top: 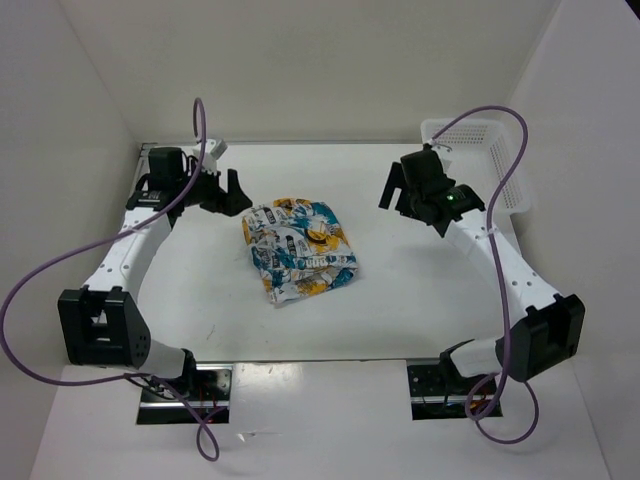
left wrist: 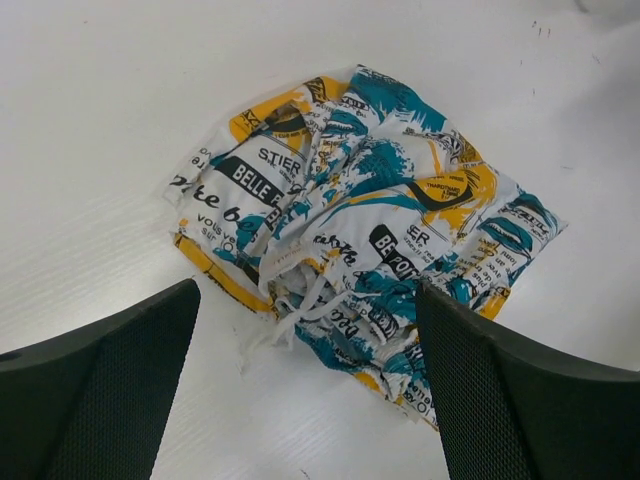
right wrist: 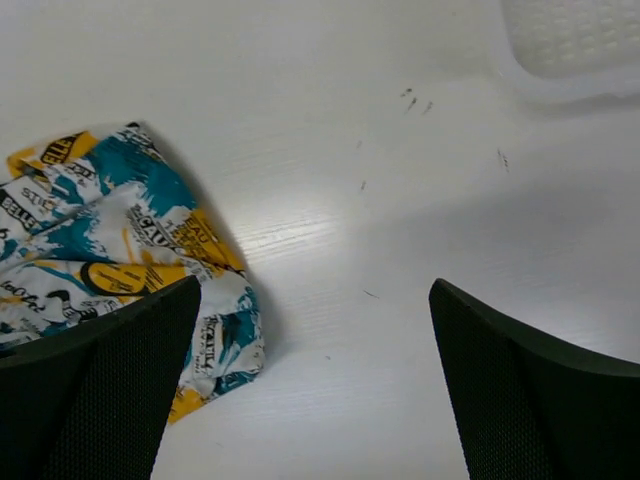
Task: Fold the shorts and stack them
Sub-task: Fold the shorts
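Note:
The shorts (top: 297,248) lie folded in a crumpled bundle at the table's middle, white with yellow-orange and teal splashes and black lettering. They lie in the middle of the left wrist view (left wrist: 370,230) and show at the left edge of the right wrist view (right wrist: 110,250). My left gripper (top: 228,192) is open and empty, held above the table to the upper left of the shorts. My right gripper (top: 397,190) is open and empty, to the upper right of the shorts and well apart from them.
A white plastic mesh basket (top: 478,158) stands at the back right corner, its edge at the top of the right wrist view (right wrist: 575,45). White walls close in the table at left, back and right. Purple cables loop over both arms.

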